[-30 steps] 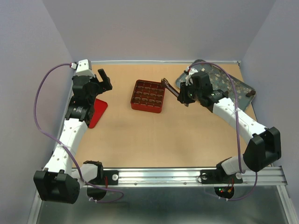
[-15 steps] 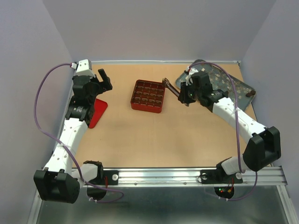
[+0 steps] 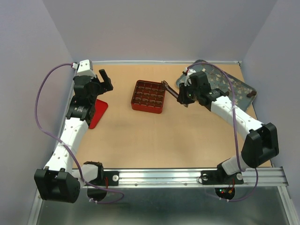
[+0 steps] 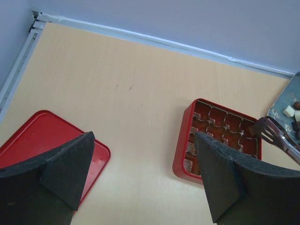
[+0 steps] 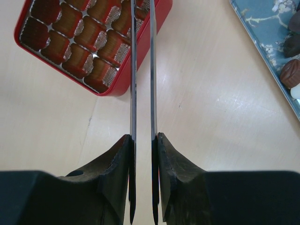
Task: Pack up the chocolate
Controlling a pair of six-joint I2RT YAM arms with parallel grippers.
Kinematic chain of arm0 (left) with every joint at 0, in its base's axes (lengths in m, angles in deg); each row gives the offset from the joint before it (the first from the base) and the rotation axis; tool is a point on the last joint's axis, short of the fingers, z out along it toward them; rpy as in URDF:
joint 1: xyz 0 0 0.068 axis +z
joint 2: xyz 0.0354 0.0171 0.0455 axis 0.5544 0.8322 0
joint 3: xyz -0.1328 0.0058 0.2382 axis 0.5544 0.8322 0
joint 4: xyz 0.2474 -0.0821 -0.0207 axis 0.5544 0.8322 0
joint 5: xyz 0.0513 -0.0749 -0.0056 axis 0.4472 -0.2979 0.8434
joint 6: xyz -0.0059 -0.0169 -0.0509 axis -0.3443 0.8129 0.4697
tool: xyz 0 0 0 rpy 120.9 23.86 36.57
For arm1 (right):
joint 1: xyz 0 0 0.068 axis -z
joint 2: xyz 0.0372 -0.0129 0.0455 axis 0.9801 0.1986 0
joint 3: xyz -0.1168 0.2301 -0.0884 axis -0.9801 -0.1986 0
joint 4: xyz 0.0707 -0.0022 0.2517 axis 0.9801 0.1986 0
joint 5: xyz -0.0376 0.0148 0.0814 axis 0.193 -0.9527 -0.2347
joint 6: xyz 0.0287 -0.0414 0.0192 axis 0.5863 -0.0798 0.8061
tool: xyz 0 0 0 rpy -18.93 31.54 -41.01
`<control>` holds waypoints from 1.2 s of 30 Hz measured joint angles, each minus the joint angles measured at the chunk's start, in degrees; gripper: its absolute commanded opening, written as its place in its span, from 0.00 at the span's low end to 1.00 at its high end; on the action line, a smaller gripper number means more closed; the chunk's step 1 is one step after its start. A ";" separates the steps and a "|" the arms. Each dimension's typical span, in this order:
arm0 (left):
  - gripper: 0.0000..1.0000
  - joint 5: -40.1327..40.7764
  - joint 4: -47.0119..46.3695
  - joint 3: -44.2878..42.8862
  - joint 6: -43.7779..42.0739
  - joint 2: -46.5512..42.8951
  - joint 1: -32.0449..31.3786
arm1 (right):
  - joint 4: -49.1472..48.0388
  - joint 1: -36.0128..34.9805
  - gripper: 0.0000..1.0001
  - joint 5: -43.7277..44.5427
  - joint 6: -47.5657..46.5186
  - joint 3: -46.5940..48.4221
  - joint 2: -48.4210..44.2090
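Note:
The red gridded box [image 3: 149,97] sits mid-table; it also shows in the left wrist view [image 4: 220,136] and the right wrist view [image 5: 93,42]. My right gripper [image 3: 183,97] [image 5: 143,138] is shut on the metal tongs [image 3: 169,89] [image 5: 132,70], whose tips reach over the box's right far edge [image 4: 269,131]. Whether the tips hold a piece is unclear. Chocolate pieces [image 5: 291,72] [image 4: 288,111] lie on the blue patterned tray [image 3: 229,84]. My left gripper [image 3: 104,77] [image 4: 143,140] is open and empty, left of the box.
A red lid [image 3: 98,112] [image 4: 42,136] lies flat at the left, under my left arm. The blue tray [image 5: 262,28] sits at the back right corner. Walls close the table on the left, back and right.
My right gripper has moved a little left with the tongs, bringing their tips over the box's right edge. The left arm has barely moved.

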 measured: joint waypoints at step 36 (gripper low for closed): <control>0.99 -0.04 0.00 0.00 0.02 0.09 0.00 | -1.18 10.03 0.38 15.85 -2.01 6.27 1.38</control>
